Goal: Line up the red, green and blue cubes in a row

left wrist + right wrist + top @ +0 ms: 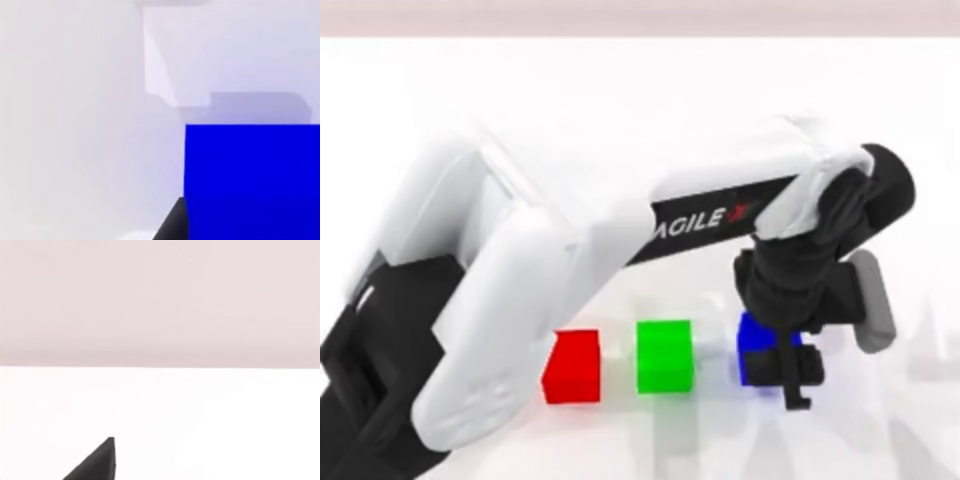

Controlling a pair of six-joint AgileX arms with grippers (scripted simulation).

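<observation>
Cubes aside, the biggest thing on view is the white table (470, 90), and across it reaches the left arm (550, 250), a bulky white limb with "AGILE" lettered on a dark band, stretching from the lower left of the top view over to the right half. At its end the left gripper (782, 362) hangs down over the blue cube (752, 352), black fingers (798, 378) dropping along the cube's right side; whether the jaws are pinching the cube or merely standing about it I cannot tell from up here. The left wrist view shows the same blue face filling its corner, with a dark finger edge (172, 225) just beside it. The right arm does not appear in the top view; its wrist camera shows only bare table, a pale wall and one dark fingertip (97, 462), so its jaws cannot be judged. The three cubes sit in a row near the front edge: red cube (573, 366) at left, green cube (665, 356) in the middle, blue at right, with gaps between them.
</observation>
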